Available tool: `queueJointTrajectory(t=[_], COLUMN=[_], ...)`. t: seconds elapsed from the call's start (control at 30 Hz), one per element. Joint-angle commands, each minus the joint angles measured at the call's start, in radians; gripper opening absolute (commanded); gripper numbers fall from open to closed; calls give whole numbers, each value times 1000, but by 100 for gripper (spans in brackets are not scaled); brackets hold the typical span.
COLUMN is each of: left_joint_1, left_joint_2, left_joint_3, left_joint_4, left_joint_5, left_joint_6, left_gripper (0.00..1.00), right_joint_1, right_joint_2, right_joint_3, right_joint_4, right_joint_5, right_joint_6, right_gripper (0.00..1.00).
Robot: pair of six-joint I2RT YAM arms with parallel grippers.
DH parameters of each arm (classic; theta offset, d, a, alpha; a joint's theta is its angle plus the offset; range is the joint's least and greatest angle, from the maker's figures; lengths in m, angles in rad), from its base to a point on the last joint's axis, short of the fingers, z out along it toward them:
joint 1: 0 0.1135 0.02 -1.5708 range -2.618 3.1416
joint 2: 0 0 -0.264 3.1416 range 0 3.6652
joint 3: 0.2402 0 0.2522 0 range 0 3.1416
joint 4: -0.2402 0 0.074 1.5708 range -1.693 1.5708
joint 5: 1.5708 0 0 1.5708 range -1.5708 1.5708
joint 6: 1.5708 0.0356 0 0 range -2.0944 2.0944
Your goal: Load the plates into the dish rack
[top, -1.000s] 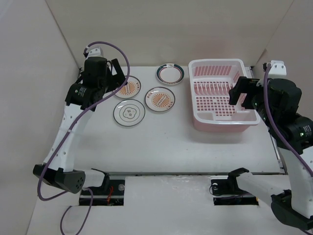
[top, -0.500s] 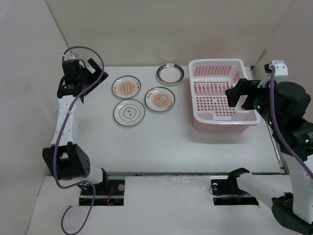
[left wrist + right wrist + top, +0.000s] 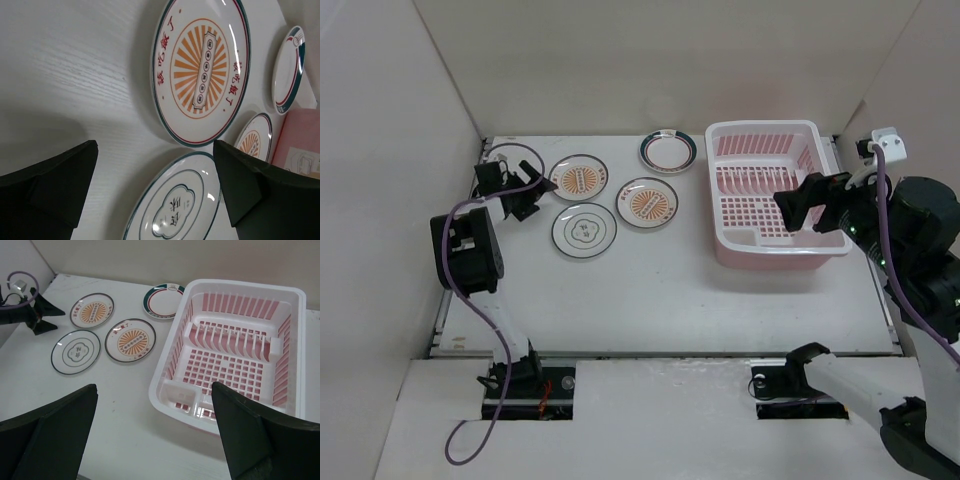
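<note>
Gaping wide with nothing held, left gripper (image 3: 536, 197) low at the table (image 3: 650, 290), just left of four plates lying flat, orange-centred plate (image 3: 202, 70) nearest, ringed plate (image 3: 176, 205) beside it, second orange plate (image 3: 647, 203) and teal-rimmed plate (image 3: 668, 151) beyond, right gripper (image 3: 810, 205) likewise wide apart, above the dish rack (image 3: 760, 127).

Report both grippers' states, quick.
Left gripper: open, holding nothing.
Right gripper: open, holding nothing.
</note>
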Motion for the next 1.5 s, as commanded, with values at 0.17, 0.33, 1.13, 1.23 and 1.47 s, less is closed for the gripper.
queueJointTrajectory(t=[0.17,0.33,1.13,1.23,1.47], left_joint_1=[-18,-30,-69,-69,-78], left_joint_2=[151,240,451,438,299], left_joint_3=[104,164,500,523,597], left_joint_4=[162,188,-117,-117,-206], left_joint_5=[88,116,-4,-4,-24], left_joint_6=[-53,-104,-135,-113,-127], left_gripper=[95,82,0,0,0], right_joint_1=[19,19,19,19,111], right_joint_2=[-20,9,110,128,212], right_joint_3=[19,19,79,60,-29], right_joint_4=[54,54,44,33,111], right_joint_5=[-13,-13,17,17,37], right_joint_6=[-46,-46,7,7,-73], right_gripper=[100,100,100,100,100])
